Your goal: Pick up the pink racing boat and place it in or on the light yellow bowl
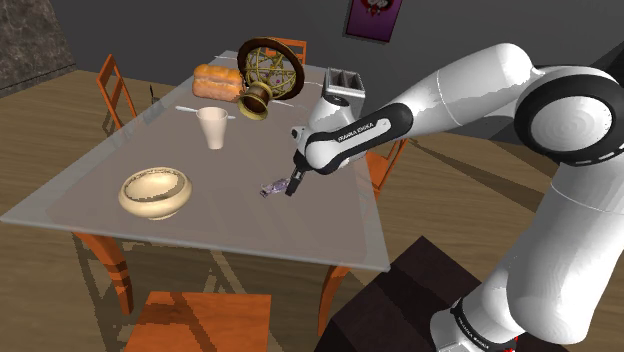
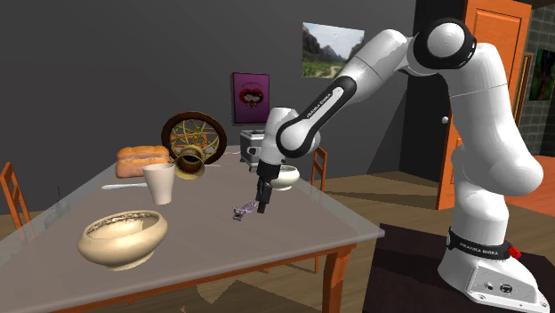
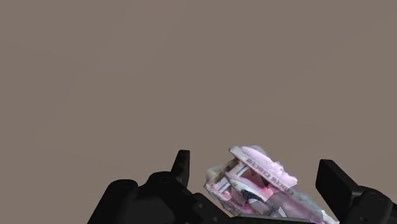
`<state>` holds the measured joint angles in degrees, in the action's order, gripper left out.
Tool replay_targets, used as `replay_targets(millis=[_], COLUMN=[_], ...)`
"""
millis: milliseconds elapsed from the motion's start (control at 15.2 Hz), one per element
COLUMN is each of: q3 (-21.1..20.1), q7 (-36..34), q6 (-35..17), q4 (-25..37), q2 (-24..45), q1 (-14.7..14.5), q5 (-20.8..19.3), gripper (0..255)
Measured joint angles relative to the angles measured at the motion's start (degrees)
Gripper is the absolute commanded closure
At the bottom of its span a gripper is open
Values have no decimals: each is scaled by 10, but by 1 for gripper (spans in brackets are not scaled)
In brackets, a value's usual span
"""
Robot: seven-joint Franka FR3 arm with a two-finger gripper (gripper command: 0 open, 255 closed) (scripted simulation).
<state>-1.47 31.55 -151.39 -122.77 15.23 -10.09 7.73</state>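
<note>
Found jaws wide, pink racing boat [image 3: 257, 181] between them, untouched, low on the worktop [image 1: 250, 228]. Was the grasp step; needed next to close gently, then lift.

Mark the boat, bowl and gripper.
boat [image 3: 257, 181]: wrist view, pink upper deck.
bowl [image 1: 150, 208]: shoulder view, front outer wall.
gripper [image 2: 263, 208]: second exterior view, midway between fingertips.
</note>
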Motion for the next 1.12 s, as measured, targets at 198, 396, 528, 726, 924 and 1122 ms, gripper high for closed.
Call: replay_targets(millis=[198,396,528,726,924,1122], q3=[0,-1,-1,0,0,1], q7=[0,-1,-2,-3,-2,-3], q6=[0,1,2,2,4,21], q4=[0,3,5,5,4,5], q2=[0,-2,-1,-1,-3,-16], q1=[0,-1,-2,-2,-1,0], q5=[0,0,-1,-1,-1,-3], gripper=[255,255,255,255,255,255])
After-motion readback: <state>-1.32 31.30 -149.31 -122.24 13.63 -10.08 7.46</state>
